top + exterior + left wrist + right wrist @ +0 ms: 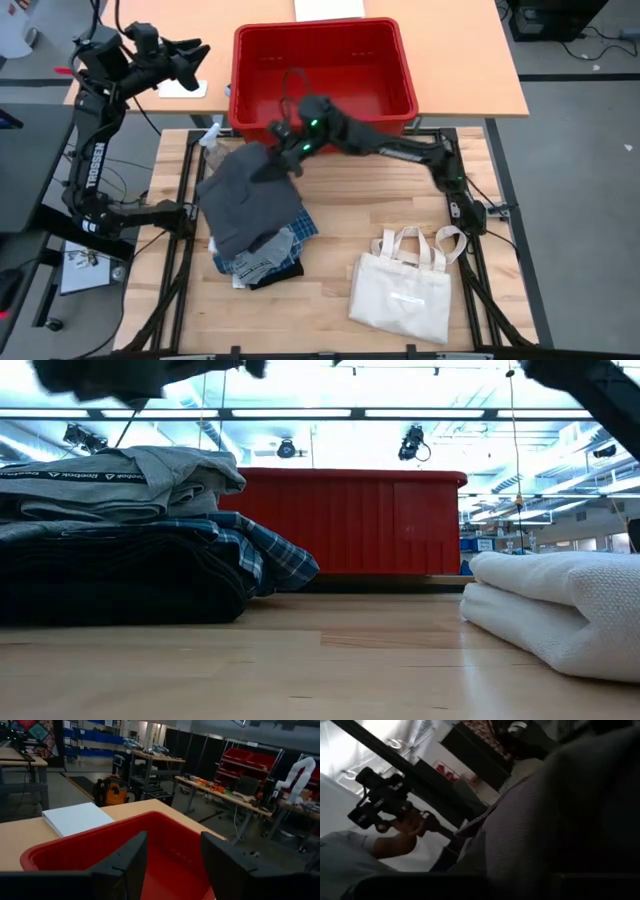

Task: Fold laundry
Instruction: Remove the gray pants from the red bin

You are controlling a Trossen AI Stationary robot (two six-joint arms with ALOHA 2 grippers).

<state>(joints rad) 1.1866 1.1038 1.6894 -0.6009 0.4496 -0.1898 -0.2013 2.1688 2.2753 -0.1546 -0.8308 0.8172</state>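
Observation:
The laundry lies in a pile (255,220) on the table's left half. A grey folded garment (245,195) is on top, over a blue-and-white plaid one (290,235) and a black one (275,275). In the low view the grey garment (130,480) tops the plaid (270,555) and the black (110,585). My right gripper (268,168) is just above the pile's far right corner, nearly closed, holding grey cloth. The grey cloth (560,820) fills the right part of its wrist view. My left gripper (190,60) is raised and open left of the red bin.
A red plastic bin (320,75) stands at the table's far edge, right behind the pile. A cream tote bag (405,285) lies folded at the near right. A spray bottle (212,140) stands by the pile's far left corner. Bare wood shows between the pile and the tote.

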